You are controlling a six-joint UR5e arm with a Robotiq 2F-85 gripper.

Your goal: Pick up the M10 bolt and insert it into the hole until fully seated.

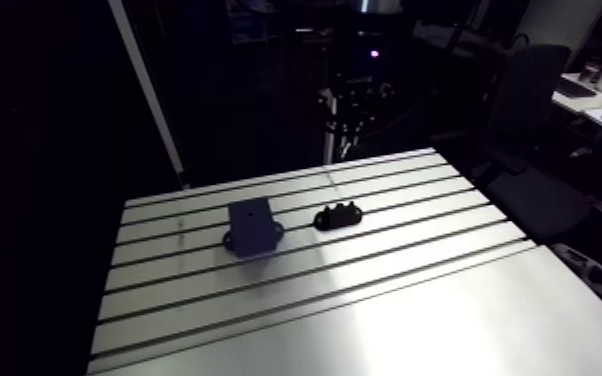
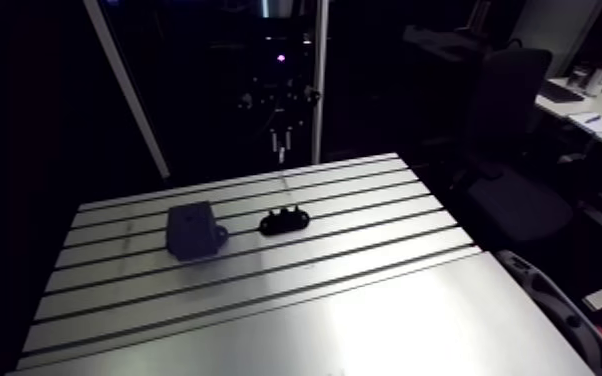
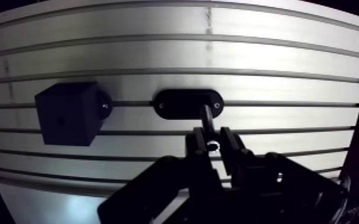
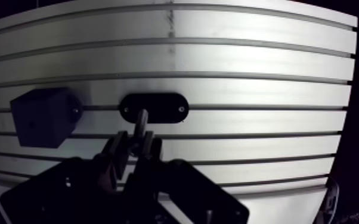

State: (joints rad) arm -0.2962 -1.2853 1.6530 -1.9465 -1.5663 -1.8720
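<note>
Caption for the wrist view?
Gripper holds a bolt above the table by the black oval plate; a dark block sits alongside.

slotted table (image 1: 415, 300): two obstacles, a dark block (image 3: 67, 113) and, near it, a low black oval plate (image 3: 185, 102). open surface lies on all sides of both. the gripper (image 3: 212, 139), clamped on a bolt (image 3: 207, 115), hangs over the plate, apart from the block.
</note>
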